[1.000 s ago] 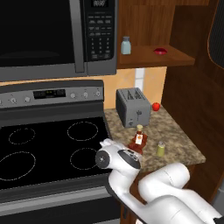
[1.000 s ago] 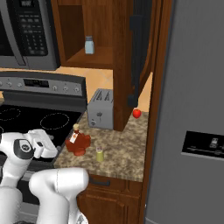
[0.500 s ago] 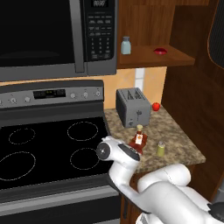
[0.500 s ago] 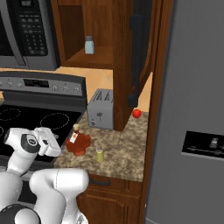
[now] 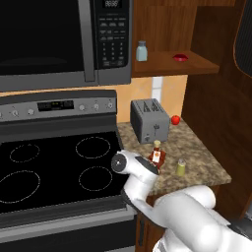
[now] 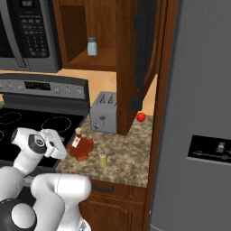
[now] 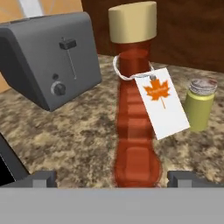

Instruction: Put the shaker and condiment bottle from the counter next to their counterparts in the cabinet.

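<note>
Gripper (image 7: 107,179) has been brought fwd, jaws wide apart, nothing held. Condiment bottle (image 7: 135,118) now centred between the fingers (shaker (image 7: 199,105) just beyond-right). Grasp seems imminent.

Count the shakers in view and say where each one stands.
2. The yellow-green shaker stands on the counter, beside the condiment bottle. The pale blue shaker stands on the cabinet shelf. Others may be hidden deeper inside.

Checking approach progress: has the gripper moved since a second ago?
Yes. The gripper, jaws open, has moved right off the stovetop edge toward the condiment bottle.
</note>
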